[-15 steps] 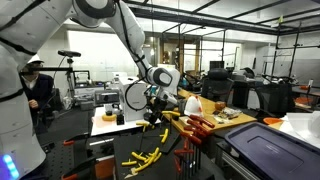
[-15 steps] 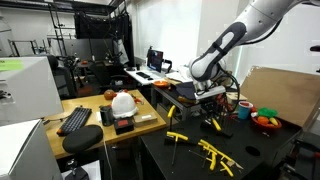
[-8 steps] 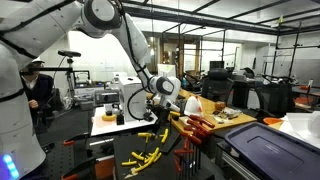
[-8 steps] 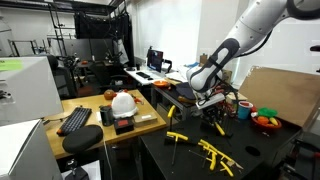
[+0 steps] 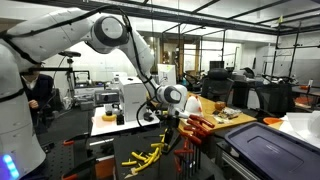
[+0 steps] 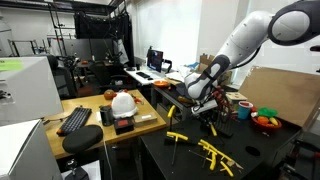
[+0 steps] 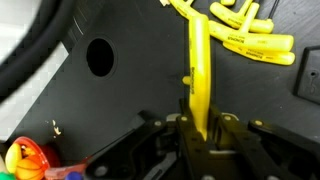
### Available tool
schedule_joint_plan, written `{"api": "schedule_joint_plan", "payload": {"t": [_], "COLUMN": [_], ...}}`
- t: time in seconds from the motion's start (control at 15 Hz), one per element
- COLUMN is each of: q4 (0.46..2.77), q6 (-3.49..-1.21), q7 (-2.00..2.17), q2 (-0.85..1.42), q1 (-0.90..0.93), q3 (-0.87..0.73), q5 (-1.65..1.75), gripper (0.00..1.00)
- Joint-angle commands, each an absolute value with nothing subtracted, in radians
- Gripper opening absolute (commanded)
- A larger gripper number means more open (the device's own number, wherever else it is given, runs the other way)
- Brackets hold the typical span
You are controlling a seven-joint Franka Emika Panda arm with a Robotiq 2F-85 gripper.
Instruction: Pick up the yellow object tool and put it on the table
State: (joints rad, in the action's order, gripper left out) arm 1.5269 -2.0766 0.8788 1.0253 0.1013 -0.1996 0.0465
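My gripper [image 7: 201, 132] is shut on a long yellow tool [image 7: 196, 70], which sticks out straight ahead of the jaws. It hangs a little above the black table [image 7: 120, 110]. Several more yellow tools [image 7: 243, 38] lie in a pile on the table just beyond its tip. In both exterior views the gripper [image 5: 165, 118] [image 6: 210, 113] points down over the black table, close to the pile of yellow tools [image 5: 146, 155] [image 6: 216, 153]. The held tool is hard to make out in these views.
A single yellow tool [image 6: 176, 137] lies near the table's edge. Red-handled tools [image 5: 200, 125] and a bowl of coloured items [image 6: 266, 120] sit beside the arm. A cardboard box [image 6: 276, 92] stands behind. A wooden desk holds a white helmet [image 6: 122, 102] and a keyboard [image 6: 75, 120].
The arm has swung lower and further over the black table with the yellow tool still in the jaws, nearer to the pile of yellow tools.
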Motion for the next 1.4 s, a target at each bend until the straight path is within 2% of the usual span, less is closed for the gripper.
{"api": "schedule_joint_plan", "payload": {"t": [0.0, 0.67, 1.07, 1.33], "q4": [1.433, 1.329, 1.351, 1.317], "q6": [-2.066, -2.039, -2.001, -1.890], "q7": [0.952, 1.063, 1.228, 1.396], "q2": [1.100, 1.166, 1.142, 1.164], "q1": [0.109, 0.091, 0.122, 0.156], "q3": [-0.216, -0.189, -0.238, -0.280], "q5": [0.048, 0.021, 0.048, 0.095], "gripper": [0.05, 0.05, 0.05, 0.05]}}
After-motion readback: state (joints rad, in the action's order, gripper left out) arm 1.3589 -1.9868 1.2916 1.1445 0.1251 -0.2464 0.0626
